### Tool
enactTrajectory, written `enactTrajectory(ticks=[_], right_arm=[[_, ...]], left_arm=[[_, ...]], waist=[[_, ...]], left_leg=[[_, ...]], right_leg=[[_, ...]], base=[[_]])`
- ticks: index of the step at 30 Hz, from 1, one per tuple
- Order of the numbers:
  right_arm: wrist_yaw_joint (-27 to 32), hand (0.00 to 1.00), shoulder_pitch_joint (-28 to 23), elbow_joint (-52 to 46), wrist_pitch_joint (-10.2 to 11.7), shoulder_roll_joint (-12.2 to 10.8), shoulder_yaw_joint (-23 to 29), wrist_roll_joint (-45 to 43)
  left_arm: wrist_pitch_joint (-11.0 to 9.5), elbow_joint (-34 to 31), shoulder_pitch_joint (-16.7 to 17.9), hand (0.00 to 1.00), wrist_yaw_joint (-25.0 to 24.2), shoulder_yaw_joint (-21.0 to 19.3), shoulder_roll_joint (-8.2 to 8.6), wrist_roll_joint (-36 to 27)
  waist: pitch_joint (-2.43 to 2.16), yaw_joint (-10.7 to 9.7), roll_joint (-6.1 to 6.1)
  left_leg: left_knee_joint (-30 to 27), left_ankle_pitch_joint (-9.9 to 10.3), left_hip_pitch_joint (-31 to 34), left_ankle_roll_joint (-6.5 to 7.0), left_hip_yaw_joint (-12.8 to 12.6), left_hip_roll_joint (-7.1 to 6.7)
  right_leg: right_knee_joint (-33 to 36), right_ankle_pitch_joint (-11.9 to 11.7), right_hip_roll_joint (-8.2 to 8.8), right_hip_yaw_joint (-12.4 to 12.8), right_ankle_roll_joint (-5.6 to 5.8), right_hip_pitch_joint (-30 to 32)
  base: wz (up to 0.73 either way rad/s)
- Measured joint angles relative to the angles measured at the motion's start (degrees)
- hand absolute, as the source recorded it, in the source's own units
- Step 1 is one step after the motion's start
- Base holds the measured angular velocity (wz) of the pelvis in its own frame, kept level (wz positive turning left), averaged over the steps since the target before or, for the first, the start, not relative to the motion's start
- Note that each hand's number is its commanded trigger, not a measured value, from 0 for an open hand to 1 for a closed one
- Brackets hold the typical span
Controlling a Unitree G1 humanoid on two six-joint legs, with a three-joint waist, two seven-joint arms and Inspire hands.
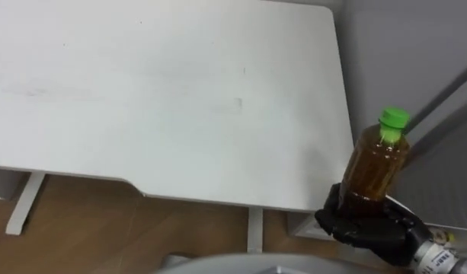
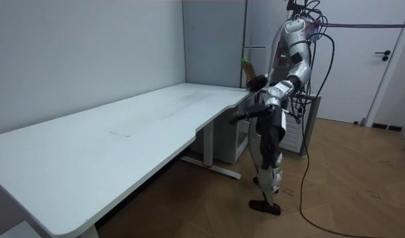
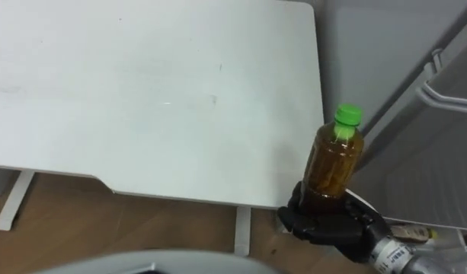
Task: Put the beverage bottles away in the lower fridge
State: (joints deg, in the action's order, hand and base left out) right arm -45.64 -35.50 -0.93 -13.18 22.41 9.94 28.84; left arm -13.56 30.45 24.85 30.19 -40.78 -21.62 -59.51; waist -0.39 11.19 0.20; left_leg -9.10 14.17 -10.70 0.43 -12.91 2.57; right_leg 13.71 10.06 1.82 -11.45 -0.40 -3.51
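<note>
1 round amber btl (image 1: 376, 164), green cap (image 1: 394, 117) | gripped upright, R robot hand (image 1: 364, 225) | smooth white table (image 1: 164, 99)

"What was the table (image 1: 164, 99) top like?"
"It was smooth, matt white, and looked like laminate. Its legs (image 1: 23, 202) looked like white-painted metal."
"And the bottle (image 1: 374, 167)?"
"That was clear, glossy plastic, with a smooth green plastic cap (image 1: 394, 118)."
"The right hand (image 1: 366, 228)?"
"It was black and hard-looking, mostly matt, with a faint sheen on the fingers."
"The floor (image 1: 103, 228)?"
"That was brown wood parquet with a satin finish."
</note>
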Motion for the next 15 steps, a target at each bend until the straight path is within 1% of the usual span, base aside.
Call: enactTrajectory(ticks=[1,2,3,5,6,7,8,9,10,12,13,15], right_arm=[[0.4,1.00,0.0,-0.2,-0.1,0.0,0.0,-0.2],[1.2,1.00,0.0,-1.0,-0.3,0.0,-0.2,-0.8],[1.8,1.00,0.1,-1.7,-0.3,0.0,-0.4,-1.8],[3.1,1.00,1.4,-4.6,-0.6,-0.7,-1.1,-7.9],[3.6,1.00,1.4,-5.7,-0.6,-0.9,-1.3,-10.0],[4.6,1.00,1.6,-7.7,-0.6,-1.2,-1.8,-14.4],[6.0,1.00,1.8,-9.1,-0.6,-1.4,-2.1,-17.7],[6.8,1.00,1.8,-9.5,-0.6,-1.4,-2.1,-18.5],[8.2,1.00,2.3,-10.4,-0.6,-1.4,-2.1,-20.8],[9.6,1.00,3.3,-13.0,-0.1,-2.1,-3.0,-27.6],[10.3,1.00,3.3,-13.6,0.4,-2.5,-3.3,-29.4],[13.3,1.00,3.3,-15.4,3.6,-4.5,-4.4,-36.2]], left_arm=[[0.0,2.1,0.2,0.00,-0.2,1.3,0.75,-0.5],[0.3,6.2,0.4,0.00,-0.4,3.9,2.02,-2.5],[0.4,8.7,0.4,0.00,-0.5,5.4,2.57,-3.4],[0.6,18.5,0.3,0.00,-1.6,8.6,5.70,-3.9],[0.6,20.7,0.3,0.00,-2.0,9.1,6.55,-3.9],[0.7,24.4,0.3,0.00,-2.1,9.5,8.05,-4.0],[0.7,26.8,0.1,0.00,-1.9,9.6,9.12,-4.2],[0.6,27.3,0.1,0.00,-1.6,9.8,9.57,-4.9],[0.5,29.0,0.1,0.00,-1.0,10.9,10.00,-5.9],[-0.6,32.1,-0.7,0.00,1.2,13.0,10.71,-5.8],[-1.0,32.3,-1.0,0.00,1.9,13.0,10.99,-5.8],[-2.5,32.3,-2.6,0.00,4.2,13.0,11.47,-5.6]], waist=[[-0.01,-0.1,0.01],[0.06,-0.4,-0.10],[0.10,-0.5,-0.29],[0.34,-0.9,-0.85],[0.37,-1.1,-1.06],[0.36,-1.5,-1.44],[0.43,-1.6,-1.93],[0.52,-1.6,-2.12],[0.77,-1.8,-2.40],[0.90,-3.0,-2.31],[0.94,-3.3,-2.27],[0.94,-4.5,-2.14]], left_leg=[[0.2,-0.1,0.0,0.07,0.0,-0.12],[0.4,-0.3,-0.1,0.17,0.0,-0.25],[0.4,-0.3,-0.1,0.21,-0.2,-0.30],[0.4,-0.3,-0.3,0.23,-1.0,-0.32],[0.4,-0.3,-0.4,0.23,-1.2,-0.30],[0.4,-0.3,-0.6,0.24,-1.2,-0.32],[0.3,-0.3,-0.6,0.24,-1.2,-0.32],[0.3,-0.3,-0.6,0.26,-1.2,-0.32],[0.2,-0.4,-0.5,0.31,-1.1,-0.38],[-0.3,-0.4,0.0,0.37,-0.9,-0.44],[-0.5,-0.4,0.2,0.39,-0.8,-0.46],[-0.7,-0.5,0.7,0.52,-0.7,-0.56]], right_leg=[[0.0,0.0,0.06,0.1,0.02,0.1],[0.1,-0.1,0.05,0.1,0.09,0.1],[0.2,-0.1,0.06,0.2,0.10,0.2],[1.0,0.0,0.11,1.2,0.11,0.7],[1.0,0.0,0.14,1.3,0.11,0.7],[1.1,0.0,0.14,1.5,0.12,0.6],[1.1,0.0,0.10,1.9,0.13,0.5],[1.1,0.0,0.09,2.0,0.15,0.5],[1.1,-0.1,0.08,2.2,0.18,0.6],[1.1,-0.1,0.15,2.4,0.25,0.7],[1.1,-0.1,0.17,2.3,0.29,0.8],[1.3,-0.2,0.30,2.4,0.41,1.3]], base=[[0.00],[0.00],[-0.09],[-0.20],[-0.12],[-0.03],[0.00],[0.03],[0.03],[0.06],[0.06],[0.00]])
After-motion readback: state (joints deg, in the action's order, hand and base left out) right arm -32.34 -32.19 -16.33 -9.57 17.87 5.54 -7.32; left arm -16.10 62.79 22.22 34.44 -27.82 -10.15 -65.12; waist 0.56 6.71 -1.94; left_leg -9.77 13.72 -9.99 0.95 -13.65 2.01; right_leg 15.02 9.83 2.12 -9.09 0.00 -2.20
